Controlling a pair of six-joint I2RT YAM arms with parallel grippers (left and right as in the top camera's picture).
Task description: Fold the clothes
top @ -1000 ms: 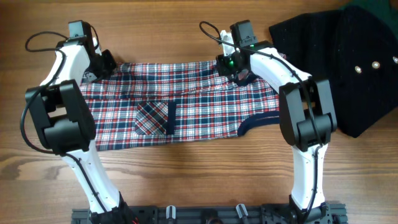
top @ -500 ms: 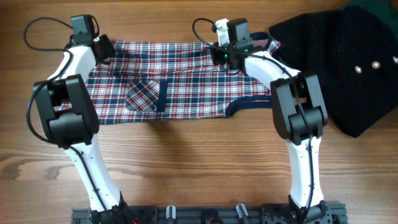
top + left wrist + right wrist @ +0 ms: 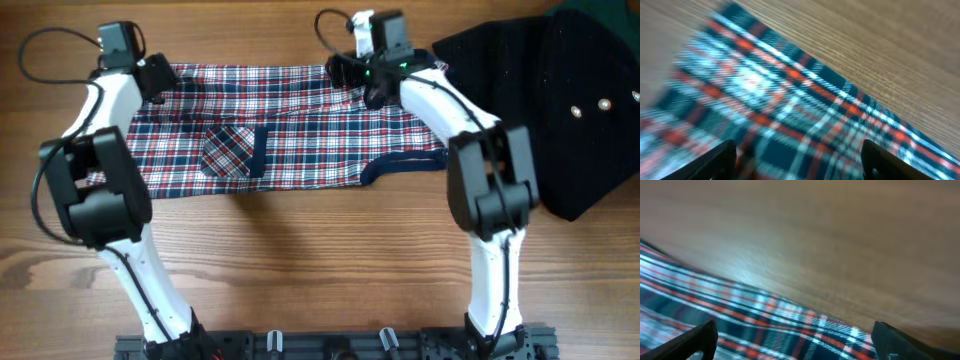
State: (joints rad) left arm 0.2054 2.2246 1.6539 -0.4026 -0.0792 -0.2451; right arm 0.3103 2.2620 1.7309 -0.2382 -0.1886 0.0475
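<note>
The clothes (image 3: 310, 130), a red, white and navy plaid garment, lie flat in a wide band across the far half of the table, with one patch pocket (image 3: 235, 155) facing up. My left gripper (image 3: 165, 76) hovers at the garment's far left corner, and in the left wrist view its jaws (image 3: 800, 165) stand wide apart over the blurred plaid (image 3: 790, 100), holding nothing. My right gripper (image 3: 352, 72) is at the far edge near the right end. Its jaws (image 3: 797, 347) are open too, with the plaid edge (image 3: 765, 325) lying loose below them.
A black garment with metal studs (image 3: 560, 110) lies just right of the plaid, close to the right arm. Dark green fabric (image 3: 600, 15) shows at the far right corner. Bare wooden table (image 3: 300, 260) stretches in front of the garment, between the two arm bases.
Both grippers were shut on the garment's edge and carried it toward the far side of the table. Both have now opened and let the fabric go.
</note>
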